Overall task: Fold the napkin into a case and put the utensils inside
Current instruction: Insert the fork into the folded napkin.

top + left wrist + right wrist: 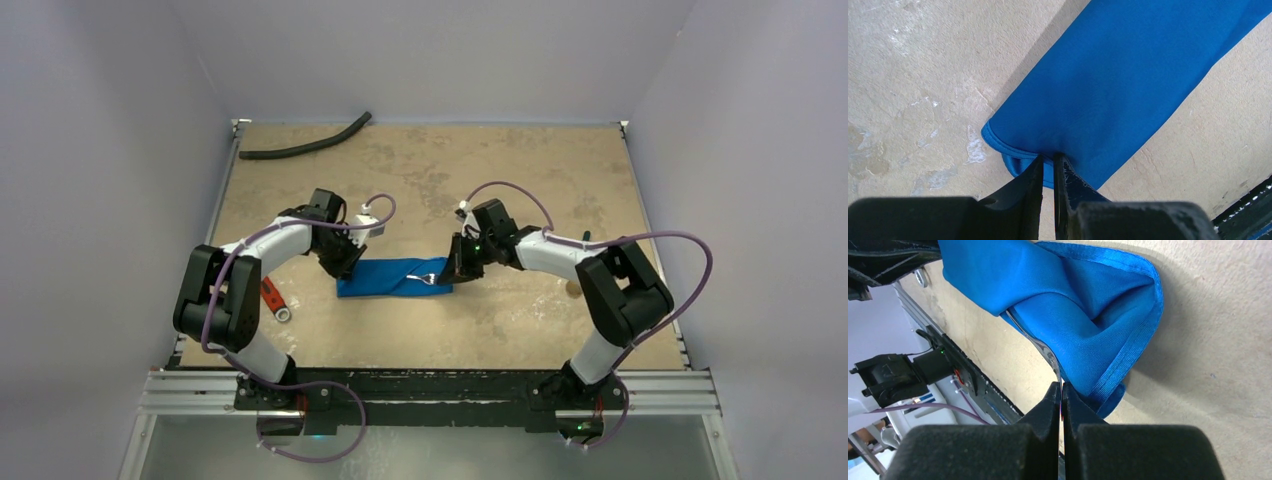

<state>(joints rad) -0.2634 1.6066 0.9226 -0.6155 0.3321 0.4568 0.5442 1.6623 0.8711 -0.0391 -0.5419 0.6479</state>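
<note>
Count: one napkin (385, 279) mid-worktop (480, 160), one silver utensil (1045, 351) showing, one hose (305, 142) at 11 o'clock by the far edge, one red-handled wrench (272, 298) at the napkin's 8 o'clock. My left claw (1048, 159) is pinched narrow on the napkin's 9 o'clock hem. My right claw (1061, 386) is shut at the napkin's 3 o'clock end; most room lies toward 12 o'clock, less toward the 6 o'clock edge.

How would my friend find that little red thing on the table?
On the sandy brown table, look beside the left robot arm, near the front edge. There lies a small tool with a red handle and a silver ring end. It is the only red thing; the shiny blue cloth sits to its right, the long black hose far behind.
</note>
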